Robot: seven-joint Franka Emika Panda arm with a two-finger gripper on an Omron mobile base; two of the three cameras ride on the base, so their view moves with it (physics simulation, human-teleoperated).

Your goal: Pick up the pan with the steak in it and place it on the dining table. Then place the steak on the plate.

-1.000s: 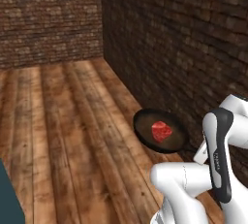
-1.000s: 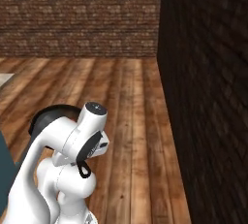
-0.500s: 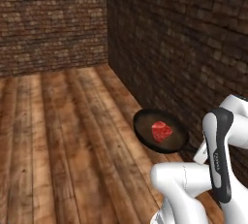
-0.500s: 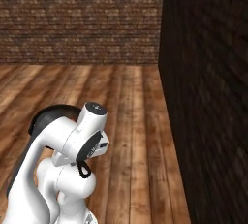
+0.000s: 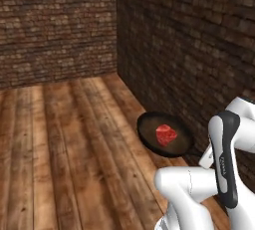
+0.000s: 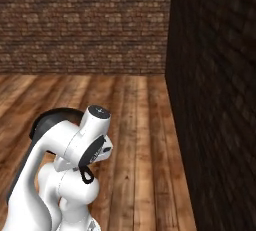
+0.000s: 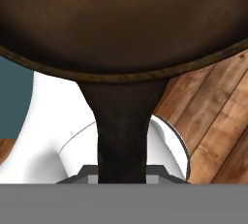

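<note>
The end effector (image 7: 122, 179) is clenched on the pan's handle, which runs straight out from between its tips in the hand view. Beyond the handle the pan (image 7: 121, 19) spreads wide, its dark rim curving across and its brownish inside above that. In the left base view the pan (image 5: 164, 135) is carried level in the air, out ahead of the end effector, above the wooden floor (image 5: 64, 144). The steak (image 5: 166, 135) lies near the middle of the pan, farther out than the handle. Past the pan stands a dark brick wall (image 5: 189, 50).
</note>
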